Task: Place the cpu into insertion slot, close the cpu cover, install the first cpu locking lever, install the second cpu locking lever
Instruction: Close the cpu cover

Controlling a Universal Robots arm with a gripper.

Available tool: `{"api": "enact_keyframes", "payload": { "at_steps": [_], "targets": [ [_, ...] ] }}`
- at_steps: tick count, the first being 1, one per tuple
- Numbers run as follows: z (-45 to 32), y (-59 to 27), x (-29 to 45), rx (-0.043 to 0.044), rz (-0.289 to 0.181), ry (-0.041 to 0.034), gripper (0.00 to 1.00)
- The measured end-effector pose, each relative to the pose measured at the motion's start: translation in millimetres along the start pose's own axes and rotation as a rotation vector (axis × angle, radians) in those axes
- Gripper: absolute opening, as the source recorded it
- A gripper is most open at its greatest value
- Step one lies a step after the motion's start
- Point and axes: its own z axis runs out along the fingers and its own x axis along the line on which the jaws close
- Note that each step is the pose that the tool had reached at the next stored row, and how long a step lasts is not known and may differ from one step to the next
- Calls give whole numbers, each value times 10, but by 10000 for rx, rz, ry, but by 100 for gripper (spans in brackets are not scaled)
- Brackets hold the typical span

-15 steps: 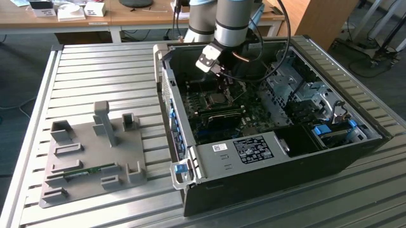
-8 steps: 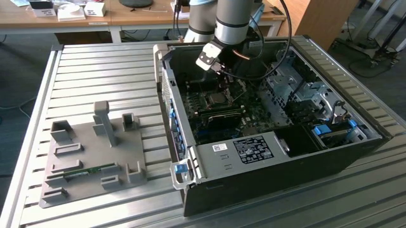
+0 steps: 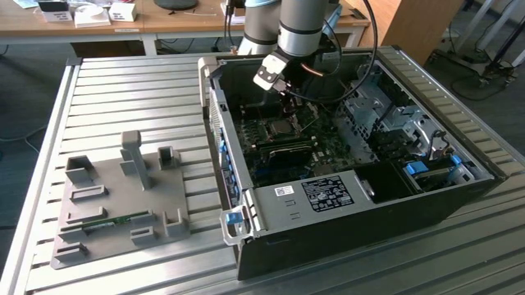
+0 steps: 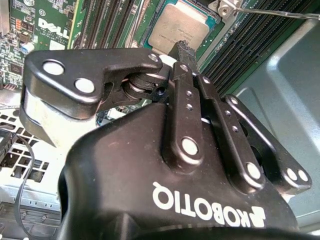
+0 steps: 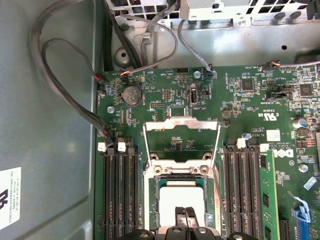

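Down inside the open black-and-grey metal computer case (image 3: pixel 345 243), the black two-finger gripper (image 3: pixel 286 106) points straight at the board, its fingers (image 5: pixel 179 216) pressed together with nothing pinched between them. Directly under the fingertips lies the cpu (image 5: pixel 175 197), a small flat square chip with a dull silver-grey metal top, face up and level in the insertion slot (image 5: pixel 181 179), the square dark metal-rimmed socket of the green motherboard (image 5: pixel 240 110). In the second wrist view the tips meet the chip's near edge (image 4: pixel 177 27); whether they touch it cannot be told. The chip's sides run parallel with the long black memory slots (image 5: pixel 119 195), which lie on either side of the fingers. Beyond the fingertips, the cpu cover (image 5: pixel 180 123), a thin silvery metal frame with a cut-out window, stands swung open: its hinged edge lies along the slot's side farthest from the fingers, its free edge points away from them. A thin bright metal rod (image 4: pixel 272 13) stretches off past the chip's far corner.
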Motion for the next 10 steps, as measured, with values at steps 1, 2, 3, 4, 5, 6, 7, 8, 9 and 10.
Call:
{"api": "enact_keyframes", "payload": {
  "at_steps": [1, 2, 3, 4, 5, 6, 7, 8, 9, 10],
  "targets": [
    [-2, 0, 0, -1, 0, 1, 11],
    [-3, 0, 0, -2, 0, 3, 11],
    [-3, 0, 0, -3, 0, 4, 11],
    [-3, 1, 0, -2, 0, 4, 11],
    [-4, 1, 0, -2, 0, 4, 11],
    [-5, 0, 0, -2, 0, 3, 11],
    [-5, 1, 0, -2, 0, 3, 11],
    [-10, 1, 0, 1, -1, -1, 11],
    [-17, 1, 0, 1, 0, -2, 11],
    [-26, 2, 1, -1, 0, 1, 11]
  ]
}}
